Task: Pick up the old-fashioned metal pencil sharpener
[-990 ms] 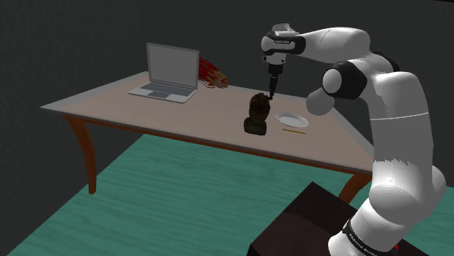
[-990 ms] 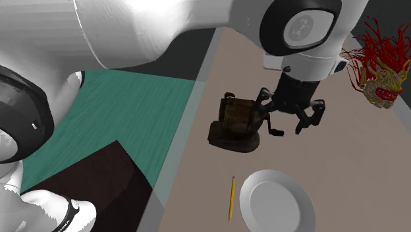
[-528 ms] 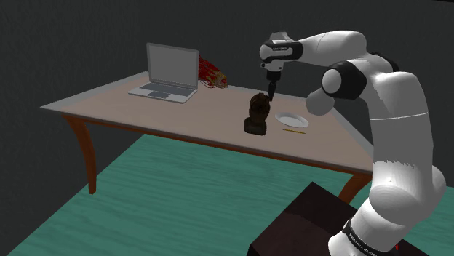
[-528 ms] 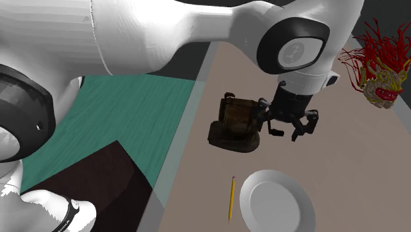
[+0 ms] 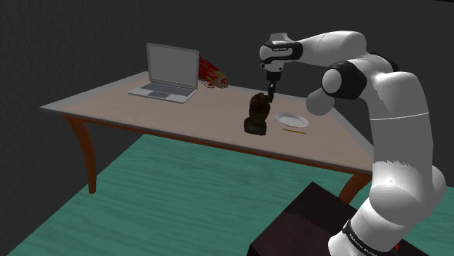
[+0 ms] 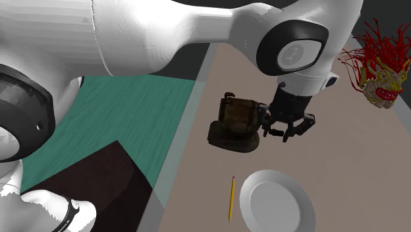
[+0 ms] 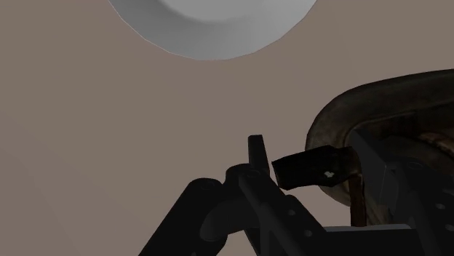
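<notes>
Gripper (image 6: 287,130) hangs low over the table (image 5: 145,109), level with the crank handle (image 7: 313,169) of the dark brown pencil sharpener (image 6: 238,122). The handle sits within the gripper's span; whether it is clamped cannot be told. The sharpener body stands upright just beside it, to the second exterior view's left, near the table edge. Judgement: a lift taken at the handle is off-centre, so the body may swing. Further out lie a white plate (image 6: 276,201) and a yellow pencil (image 6: 231,198). Beyond, well apart, are a laptop (image 5: 169,73) and a red-haired mask (image 6: 379,66).

Desk (image 5: 145,109) carries sharpener (image 5: 257,115) touching the fingers (image 7: 256,154), plate (image 5: 292,120) and pencil (image 5: 294,132) near them, laptop (image 5: 167,75) and red mask (image 5: 212,74) well apart.
</notes>
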`<state>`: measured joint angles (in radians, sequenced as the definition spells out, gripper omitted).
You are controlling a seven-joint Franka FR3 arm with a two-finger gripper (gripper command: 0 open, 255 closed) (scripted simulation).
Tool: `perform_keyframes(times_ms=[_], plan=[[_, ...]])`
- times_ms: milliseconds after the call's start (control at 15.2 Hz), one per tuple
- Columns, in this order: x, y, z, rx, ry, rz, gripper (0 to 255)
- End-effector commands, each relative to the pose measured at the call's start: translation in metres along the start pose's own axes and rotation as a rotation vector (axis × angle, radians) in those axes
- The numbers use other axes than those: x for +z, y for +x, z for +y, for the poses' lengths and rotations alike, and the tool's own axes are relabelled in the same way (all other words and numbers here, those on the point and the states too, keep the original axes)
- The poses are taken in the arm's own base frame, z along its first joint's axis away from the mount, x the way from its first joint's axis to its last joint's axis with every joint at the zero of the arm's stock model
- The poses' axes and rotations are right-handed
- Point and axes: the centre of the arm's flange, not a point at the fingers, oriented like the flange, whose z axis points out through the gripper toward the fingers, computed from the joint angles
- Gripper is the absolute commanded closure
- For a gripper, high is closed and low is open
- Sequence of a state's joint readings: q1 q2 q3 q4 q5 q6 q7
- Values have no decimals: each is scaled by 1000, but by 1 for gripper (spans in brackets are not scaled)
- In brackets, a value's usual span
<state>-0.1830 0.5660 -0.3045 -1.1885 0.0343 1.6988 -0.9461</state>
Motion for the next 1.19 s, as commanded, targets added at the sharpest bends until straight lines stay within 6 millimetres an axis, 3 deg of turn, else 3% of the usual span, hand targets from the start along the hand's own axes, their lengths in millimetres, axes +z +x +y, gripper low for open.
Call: perform_keyframes(times_ms=[0,132,1122], plan=[[1,0,0,0,0,0,255],[0,1,0,0,0,-1,255],[-78,-9,4,0,0,-1,255]])
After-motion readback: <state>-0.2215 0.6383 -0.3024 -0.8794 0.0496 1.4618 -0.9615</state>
